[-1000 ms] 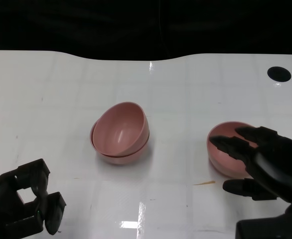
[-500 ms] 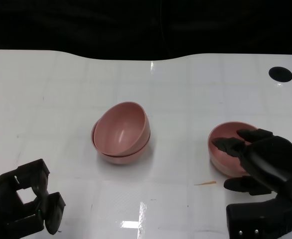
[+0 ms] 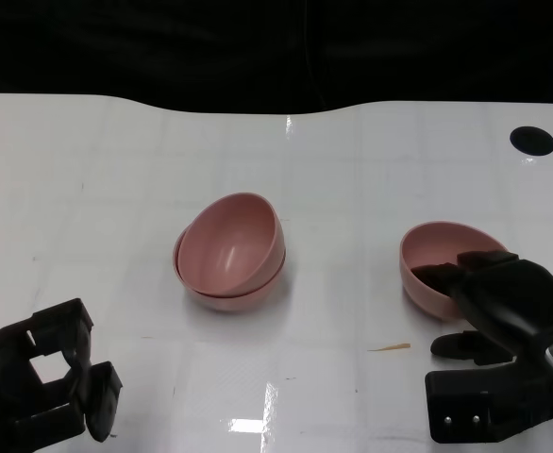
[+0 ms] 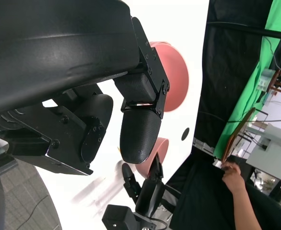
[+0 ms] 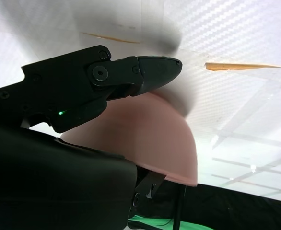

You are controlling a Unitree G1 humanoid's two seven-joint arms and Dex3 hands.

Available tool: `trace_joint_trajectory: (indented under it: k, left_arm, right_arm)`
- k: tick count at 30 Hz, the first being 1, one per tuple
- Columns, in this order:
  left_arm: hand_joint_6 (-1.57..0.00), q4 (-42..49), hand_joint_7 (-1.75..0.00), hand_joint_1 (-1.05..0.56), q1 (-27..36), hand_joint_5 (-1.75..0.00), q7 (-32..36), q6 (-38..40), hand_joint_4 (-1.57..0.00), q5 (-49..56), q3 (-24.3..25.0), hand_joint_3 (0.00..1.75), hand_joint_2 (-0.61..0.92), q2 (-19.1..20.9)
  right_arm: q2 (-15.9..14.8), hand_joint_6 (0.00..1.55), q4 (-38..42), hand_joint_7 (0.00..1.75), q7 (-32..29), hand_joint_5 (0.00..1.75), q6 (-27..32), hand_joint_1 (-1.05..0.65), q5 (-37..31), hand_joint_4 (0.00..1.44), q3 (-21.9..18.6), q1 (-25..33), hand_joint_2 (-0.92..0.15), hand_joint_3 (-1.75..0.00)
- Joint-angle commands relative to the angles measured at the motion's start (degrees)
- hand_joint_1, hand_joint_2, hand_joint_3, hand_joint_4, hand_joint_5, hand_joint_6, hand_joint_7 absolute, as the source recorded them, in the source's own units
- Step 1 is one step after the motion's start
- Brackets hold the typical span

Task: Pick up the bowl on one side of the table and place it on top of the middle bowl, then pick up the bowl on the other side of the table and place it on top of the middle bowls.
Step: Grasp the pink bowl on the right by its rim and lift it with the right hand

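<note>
**Right robot hand reaches into the side bowl; two bowls sit stacked at centre**

The right robot hand is open at the pink side bowl at the right of the tabletop. Its fingers reach over the near rim into the bowl, and the thumb lies below, on the outside. In the right wrist view a black fingertip stands off the bowl's rounded outer wall. The bowl is tilted, its opening turned up and away from the robot. Whether its base touches the tabletop or hangs just above it cannot be told.

The left robot hand is at the lower left of the head view, well apart from the bowls. Its fingers are curled in and hold nothing. The left wrist view shows the same curled fingers close to the lens, with the pink bowls behind them and a person's hand beyond the table edge.

Near the middle of the tabletop stands the middle bowl, upright, with the upper bowl resting inside it. The upper bowl is tipped, its opening facing the robot and to the left.

A thin orange sliver lies on the tabletop just beside the right robot hand. A round black hole marks the far right corner.
</note>
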Motion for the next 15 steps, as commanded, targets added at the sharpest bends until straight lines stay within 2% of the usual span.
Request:
trace_joint_trajectory:
  k: [1,6,8,9,11,12,13,14,15]
  left_arm:
    - [-0.86,-1.48,-1.75,0.24,0.43,-1.75,1.64,0.54,-1.02,0.43,0.04,1.45,0.92,0.02]
    - [-0.85,-2.05,-1.75,0.24,0.63,-1.75,2.09,0.66,-1.01,0.29,-0.04,1.42,0.92,-0.21]
    - [-0.85,-2.58,-1.75,0.24,0.75,-1.75,2.68,1.09,-1.0,0.32,-0.13,1.41,0.92,-0.4]
    - [-0.85,-2.79,-1.75,0.24,0.78,-1.75,2.98,1.36,-1.0,0.28,-0.13,1.41,0.92,-0.45]
    - [-0.84,-2.99,-1.75,0.24,0.84,-1.75,3.34,1.44,-1.0,0.35,-0.2,1.41,0.92,-0.63]
    - [-0.84,-3.02,-1.75,0.24,0.85,-1.75,3.41,1.34,-0.99,0.42,-0.27,1.41,0.92,-0.72]
    - [-0.84,-3.03,-1.75,0.24,0.86,-1.75,3.43,1.27,-0.99,0.48,-0.31,1.41,0.92,-0.79]
    - [-0.83,-3.02,-1.75,0.24,0.81,-1.75,3.44,1.22,-0.99,0.42,-0.35,1.41,0.92,-0.92]
    - [-0.83,-3.09,-1.75,0.24,0.77,-1.75,3.64,1.25,-0.99,0.4,-0.4,1.41,0.92,-1.1]
  right_arm:
    - [0.05,0.45,4.41,0.03,-2.68,0.03,-0.14,-0.79,1.29,0.39,1.4,-1.78,-0.92,-0.24]
    - [0.52,0.47,9.68,0.03,-5.78,0.03,-0.87,-0.76,2.16,0.41,3.78,-3.63,-0.92,-0.23]
    - [1.04,0.5,12.49,0.03,-8.11,0.04,-1.52,-0.69,2.3,0.44,4.81,-4.43,-0.92,-0.21]
    - [1.35,0.53,13.76,0.04,-9.59,0.05,-1.85,-0.62,2.38,0.47,5.22,-4.76,-0.92,-0.2]
    - [1.67,0.67,16.78,0.07,-13.98,0.11,-4.04,-0.44,2.42,0.67,6.2,-5.69,-0.92,-0.2]
    - [1.69,0.81,18.23,0.07,-15.92,0.23,-5.54,-0.36,2.64,0.83,6.58,-6.18,-0.92,-0.22]
    - [1.71,0.94,19.44,0.04,-17.31,0.58,-6.65,-0.3,2.86,0.83,6.94,-6.64,-0.92,-0.24]
    - [1.78,0.99,21.11,0.03,-20.67,0.76,-9.37,-0.28,3.36,0.8,7.02,-6.95,-0.92,-0.24]
    - [1.76,0.96,22.46,0.53,-24.01,1.23,-11.83,-0.23,3.47,0.76,7.3,-7.26,-0.92,-0.22]
